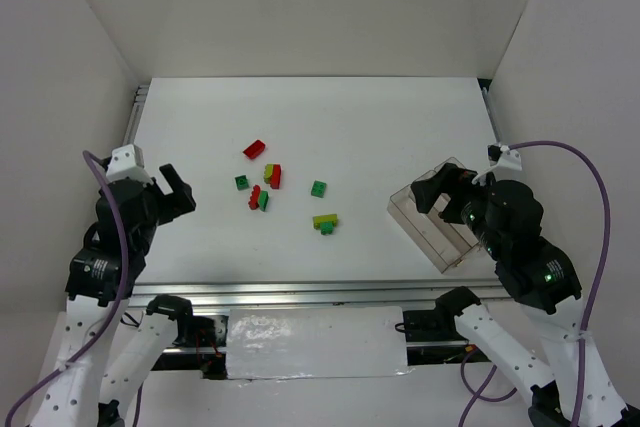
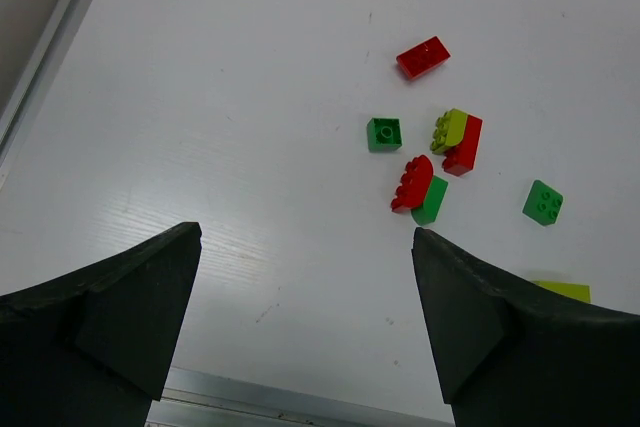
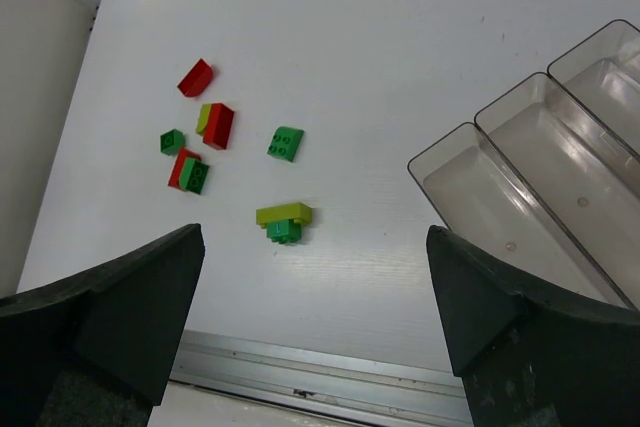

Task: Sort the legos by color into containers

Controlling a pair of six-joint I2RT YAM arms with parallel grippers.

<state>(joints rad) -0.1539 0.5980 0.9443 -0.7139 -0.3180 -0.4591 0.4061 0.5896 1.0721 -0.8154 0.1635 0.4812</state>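
**Legos sit nearer our left claw**

Our left claw (image 1: 180,190) gapes wide and empty. The legos (image 1: 265,182) lie scattered on the tabletop (image 1: 380,117) to its right. Farther right, the empty containers (image 1: 420,227) sit beside our right claw (image 1: 437,197), which is equally wide.

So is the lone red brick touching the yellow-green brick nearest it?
Apart. The left wrist view shows bare white table between the lone red brick and the yellow-green brick.
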